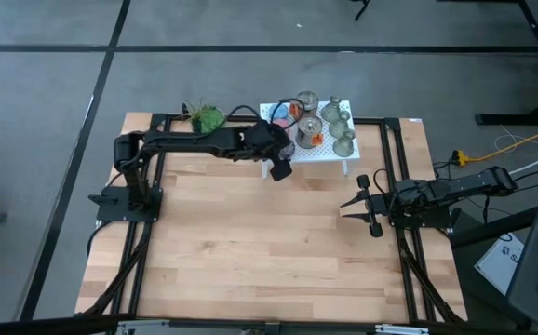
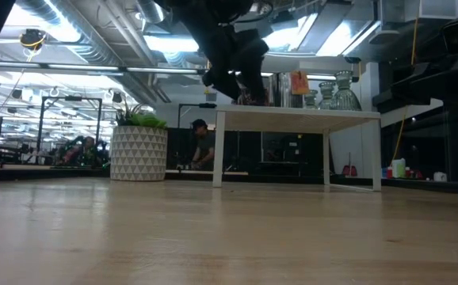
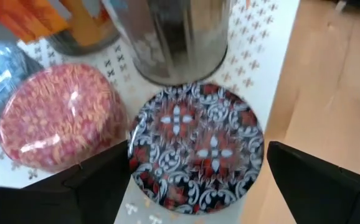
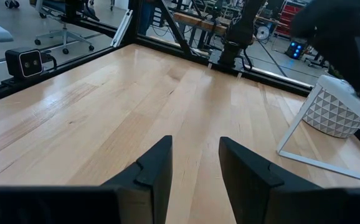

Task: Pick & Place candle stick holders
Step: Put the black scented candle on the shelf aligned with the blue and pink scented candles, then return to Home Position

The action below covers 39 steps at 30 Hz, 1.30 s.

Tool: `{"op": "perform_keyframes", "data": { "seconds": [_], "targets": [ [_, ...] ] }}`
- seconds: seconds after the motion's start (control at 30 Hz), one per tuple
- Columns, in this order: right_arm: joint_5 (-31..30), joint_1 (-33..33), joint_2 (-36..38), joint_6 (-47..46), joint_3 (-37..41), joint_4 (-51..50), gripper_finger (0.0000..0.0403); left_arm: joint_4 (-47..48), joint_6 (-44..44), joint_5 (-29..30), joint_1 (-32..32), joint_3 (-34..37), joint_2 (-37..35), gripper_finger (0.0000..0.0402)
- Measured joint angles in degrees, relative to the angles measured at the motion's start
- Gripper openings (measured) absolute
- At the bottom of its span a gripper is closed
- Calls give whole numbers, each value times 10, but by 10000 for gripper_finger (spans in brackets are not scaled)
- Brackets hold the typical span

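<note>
The candle stick holders stand clustered at the far right of the small white shelf on the table's far edge. The left claw hovers released over a patterned disc and a pink disc, holding nothing. This looks like the retreat step; next it must shift left, away from the shelf. The right claw waits part-open, empty, low over the table's right side.

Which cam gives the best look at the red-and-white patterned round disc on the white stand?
Left wrist view: the red-and-white patterned round disc fills the frame between the left gripper and its open jaws. High view shows only a small greyish-purple part of it beside that gripper. Low and right wrist views don't show it.
</note>
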State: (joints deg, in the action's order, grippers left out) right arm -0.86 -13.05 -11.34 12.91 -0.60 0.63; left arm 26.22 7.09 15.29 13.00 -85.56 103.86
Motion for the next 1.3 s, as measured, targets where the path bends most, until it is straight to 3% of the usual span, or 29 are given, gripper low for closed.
{"op": "perform_keyframes", "data": {
  "seconds": [0.3, 0.5, 0.8, 0.97, 1.13, 1.3],
  "targets": [
    [0, 0, 0, 0, 0, 0, 135, 45, -10, 5, -6, -21, -25, 363],
    [0, 0, -3, 0, 0, 0, 135, 123, -23, 11, -25, -21, -48, 363],
    [0, 0, -3, 0, 0, 0, 135, 225, -31, 110, -89, -8, -50, 363],
    [0, 0, -3, 0, 0, 0, 135, 237, -11, 175, -120, 1, -51, 363],
    [0, 0, -3, 0, 0, 0, 135, 231, -18, 179, -130, 24, -56, 363],
    [0, 0, -3, 0, 0, 0, 135, 138, -23, 165, -122, 122, -116, 363]
  ]
}}
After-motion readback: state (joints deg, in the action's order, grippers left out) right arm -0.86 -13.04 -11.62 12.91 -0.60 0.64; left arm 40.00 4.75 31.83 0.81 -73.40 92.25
